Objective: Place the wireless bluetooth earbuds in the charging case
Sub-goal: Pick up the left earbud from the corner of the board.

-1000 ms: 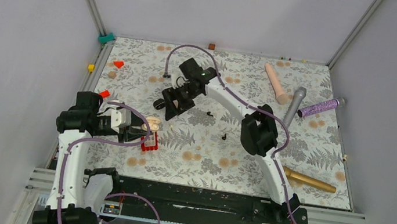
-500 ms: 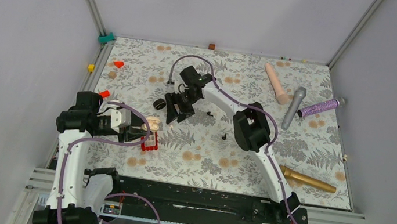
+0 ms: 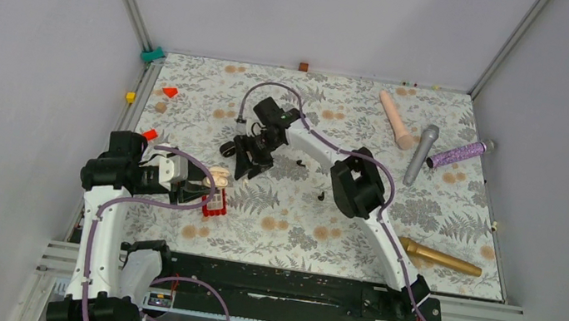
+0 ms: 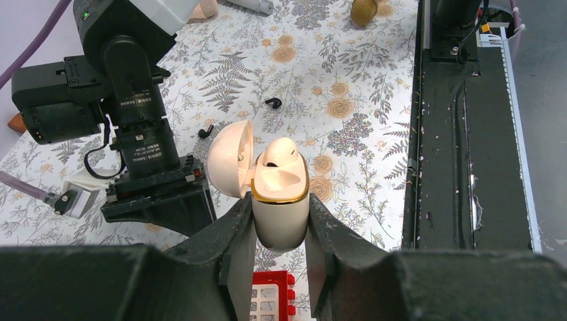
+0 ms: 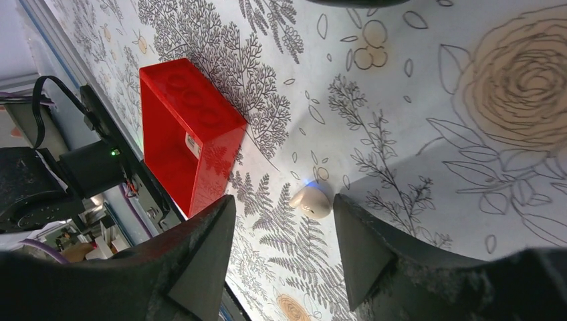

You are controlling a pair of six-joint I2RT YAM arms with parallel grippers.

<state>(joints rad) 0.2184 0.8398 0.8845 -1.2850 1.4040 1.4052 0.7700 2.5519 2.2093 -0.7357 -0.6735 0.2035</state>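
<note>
1. The left pincer (image 4: pixel 279 208) is clamped on the cream charging case (image 4: pixel 281 184), which stands upright with its lid (image 4: pixel 231 157) swung open toward the right arm (image 4: pixel 127 60).
2. The right pincer (image 5: pixel 282 204) is part-open and empty. It straddles a small pale bulb (image 5: pixel 311 200) with a blue glow on the counter (image 5: pixel 468 100), touching neither finger. The bulb is probably an earbud; no stem shows, so its long axis cannot be told.
3. Two tiny black earbuds (image 4: pixel 273 102) lie further off, nearer the right arm.
4. The red block (image 5: pixel 187 134) bears an unreadable sticker, and the motor labels (image 4: pixel 142 144) are too small to read.
</note>
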